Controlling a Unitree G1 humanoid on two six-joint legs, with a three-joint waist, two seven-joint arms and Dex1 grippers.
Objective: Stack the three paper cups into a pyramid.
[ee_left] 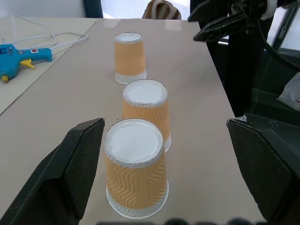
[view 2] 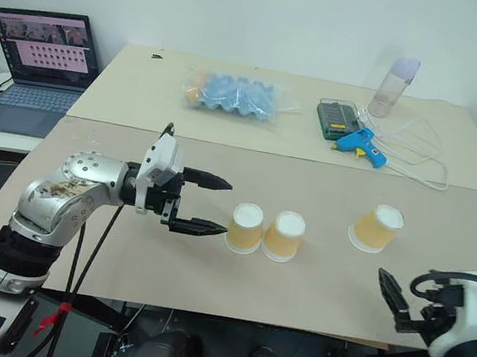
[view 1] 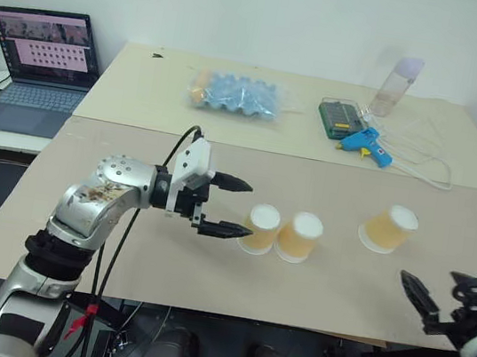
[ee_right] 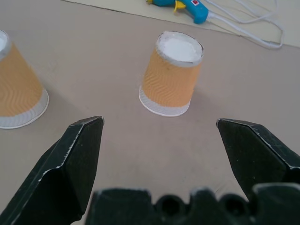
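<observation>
Right gripper (view 2: 391, 300) moves apart-jawed at the table (view 1: 208, 264) edge; left gripper (view 1: 232, 206), jaws spread, faces two touching base cups (view 1: 281, 233); third cup (view 1: 388, 228) stands apart, presumably the top.

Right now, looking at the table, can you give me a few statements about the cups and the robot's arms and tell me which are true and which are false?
1. All three paper cups stand upside down on the table. True.
2. One cup already sits on top of two others. False: none is stacked; the left cup and the middle cup stand side by side, the third cup apart to the right.
3. The left gripper has its jaws open beside the left cup. True.
4. The right gripper grips a cup. False: its jaws are open and empty.
5. A blue glue gun lies on the far table. True.
</observation>
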